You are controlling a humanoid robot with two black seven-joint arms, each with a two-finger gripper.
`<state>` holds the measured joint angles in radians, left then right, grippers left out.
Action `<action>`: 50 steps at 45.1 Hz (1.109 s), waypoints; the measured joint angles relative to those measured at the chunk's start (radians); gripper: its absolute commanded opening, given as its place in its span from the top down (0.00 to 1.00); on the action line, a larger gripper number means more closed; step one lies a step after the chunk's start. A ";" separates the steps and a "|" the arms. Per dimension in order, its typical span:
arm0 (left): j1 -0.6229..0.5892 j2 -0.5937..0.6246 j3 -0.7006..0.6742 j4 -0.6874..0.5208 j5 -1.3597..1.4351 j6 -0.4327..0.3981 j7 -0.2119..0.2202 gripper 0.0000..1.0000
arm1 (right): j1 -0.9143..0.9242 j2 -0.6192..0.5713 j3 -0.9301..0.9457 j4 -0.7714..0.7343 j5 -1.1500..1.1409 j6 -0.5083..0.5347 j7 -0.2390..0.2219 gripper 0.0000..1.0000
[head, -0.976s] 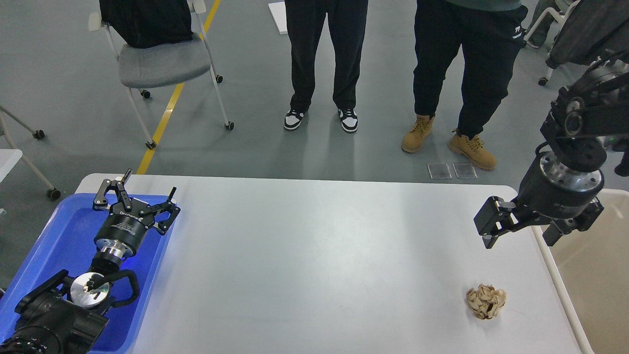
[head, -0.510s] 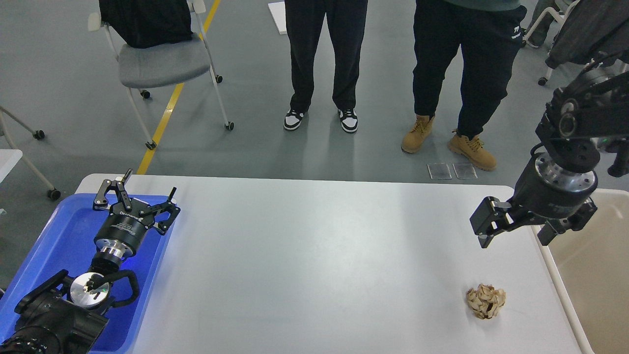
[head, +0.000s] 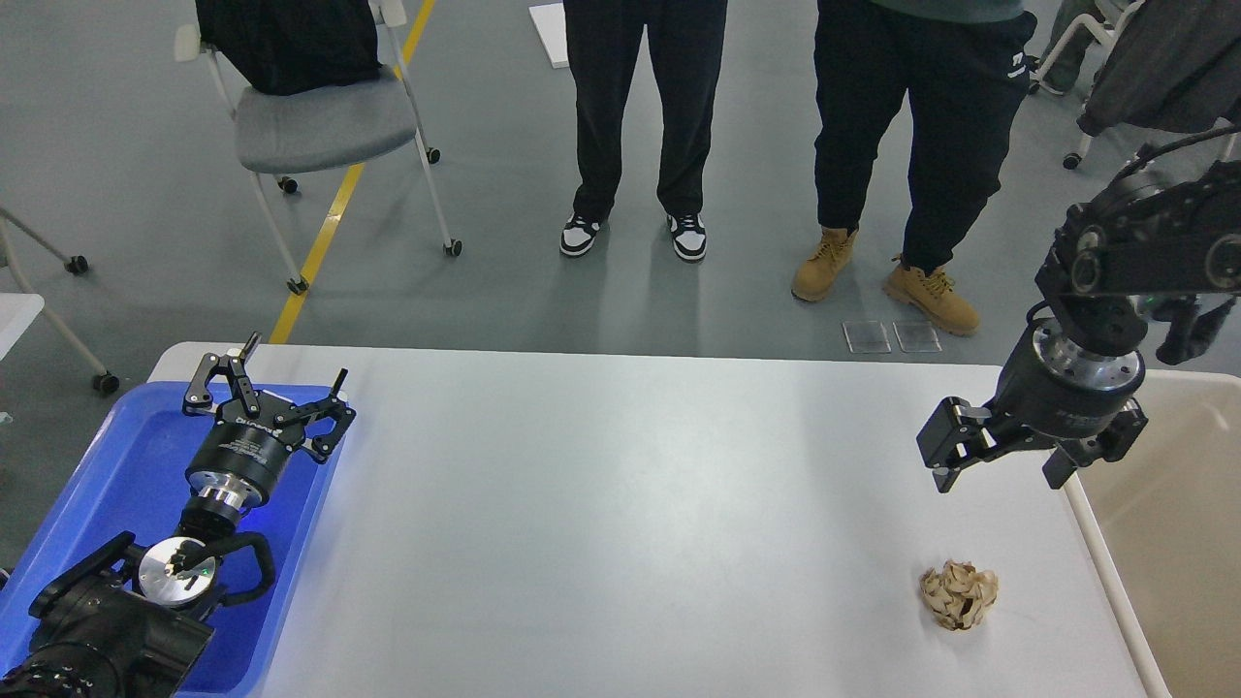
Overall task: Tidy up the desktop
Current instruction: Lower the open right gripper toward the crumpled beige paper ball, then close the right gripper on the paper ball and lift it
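Desktop (head: 620,504), a smooth light grey-white tabletop with rounded corners, is filling the lower part of the head view and stretching nearly from side to side. A crumpled ball of brown paper (head: 958,594) is lying on its bare surface near the front right corner, apart from everything else.

At the left edge, a blue tray (head: 116,485) is sitting against the tabletop, and the left gripper (head: 276,383) is hanging over the tray's far right corner with its two fingers spread wide and nothing between them. The black left arm is coming up from the bottom left corner, over the tray.

On the right, the right gripper (head: 999,463) is hovering above the tabletop's right edge, pointing downward, its jaws parted wide and holding nothing. It is sitting behind the paper ball and well apart from it. Just beside this gripper, past the table's right edge, a beige bin (head: 1173,543) is standing with its rim against the tabletop.

Beyond the table, two people are standing on the grey floor, one in black-and-white sneakers (head: 635,235) and one in tan boots (head: 887,279). A grey-seated chair (head: 325,126) is standing at the far left.
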<state>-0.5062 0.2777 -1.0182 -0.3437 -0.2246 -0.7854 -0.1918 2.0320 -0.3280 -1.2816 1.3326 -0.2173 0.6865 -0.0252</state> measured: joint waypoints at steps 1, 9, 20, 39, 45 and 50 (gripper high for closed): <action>0.000 0.000 0.000 0.000 0.000 0.000 0.000 0.00 | -0.009 0.000 0.004 -0.006 -0.002 0.000 0.000 0.00; 0.000 0.000 0.000 0.000 -0.001 0.000 0.000 0.00 | -0.119 -0.006 0.058 -0.077 -0.034 -0.009 0.000 0.00; 0.000 0.000 0.000 0.000 -0.001 0.000 -0.001 0.00 | -0.273 -0.010 0.132 -0.162 -0.086 -0.037 0.000 0.00; 0.000 0.000 0.000 0.000 -0.001 0.000 -0.001 0.00 | -0.477 -0.005 0.221 -0.274 -0.154 -0.117 0.001 0.00; 0.000 0.000 0.000 0.000 -0.001 0.000 -0.001 0.00 | -0.522 -0.001 0.235 -0.301 -0.168 -0.143 0.001 0.00; 0.000 0.000 0.000 0.000 -0.001 0.000 -0.001 0.00 | -0.552 0.002 0.242 -0.317 -0.186 -0.158 0.001 0.00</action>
<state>-0.5062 0.2776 -1.0185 -0.3436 -0.2255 -0.7854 -0.1923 1.4798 -0.3255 -1.0392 1.0159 -0.4032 0.5286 -0.0245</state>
